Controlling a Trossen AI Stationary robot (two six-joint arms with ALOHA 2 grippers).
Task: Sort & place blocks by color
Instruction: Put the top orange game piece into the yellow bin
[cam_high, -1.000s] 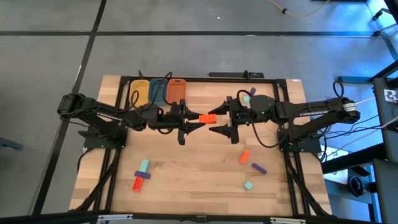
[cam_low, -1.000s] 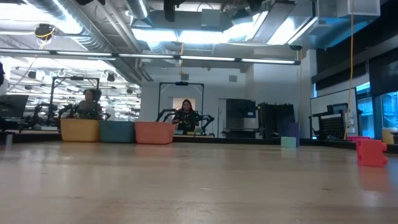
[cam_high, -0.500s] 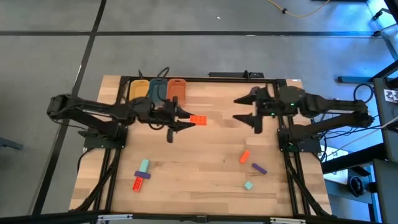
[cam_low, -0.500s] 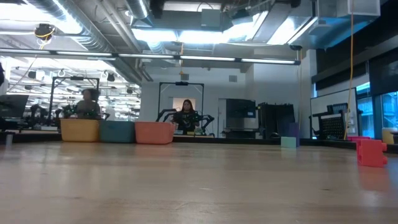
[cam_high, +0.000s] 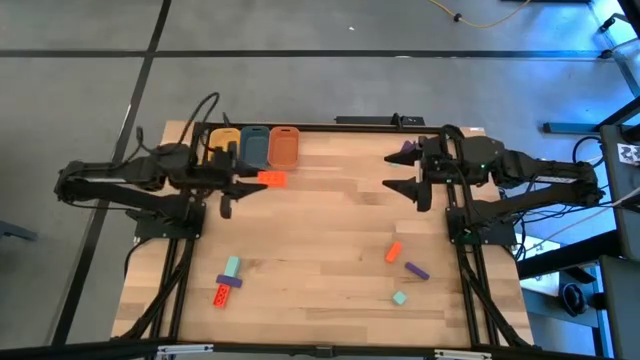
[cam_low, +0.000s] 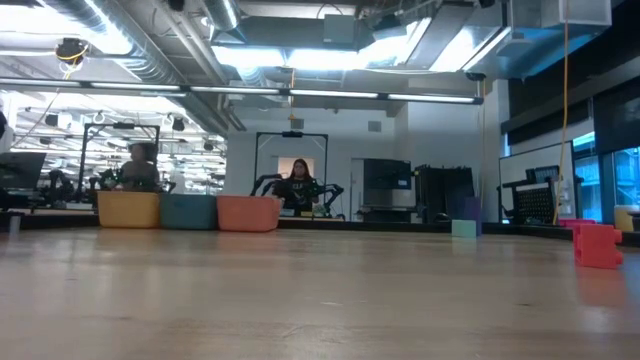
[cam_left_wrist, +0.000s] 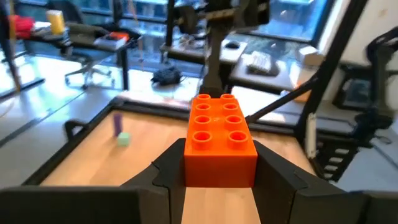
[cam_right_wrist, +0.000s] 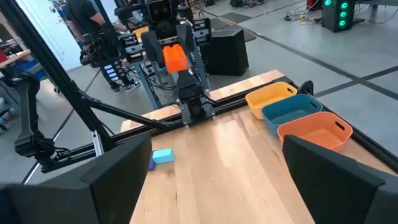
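Wooden surface (cam_high: 330, 240) holds scattered blocks (cam_high: 400, 262) lower right, while the left gripper (cam_high: 262, 180), fingers clenched on an orange brick (cam_left_wrist: 219, 138), hovers below the orange tub (cam_high: 284, 146), presumably its color match; right gripper (cam_high: 403, 168) waits released.

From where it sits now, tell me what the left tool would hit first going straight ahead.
Probably nothing on the table: the left tool, shut on the orange-red block, points across bare wood toward the right tool, which would likely come first. Depth is unclear.

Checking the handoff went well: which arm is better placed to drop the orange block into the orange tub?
Left. The left gripper holds the orange block beside the orange tub; the right gripper is open and farther off.
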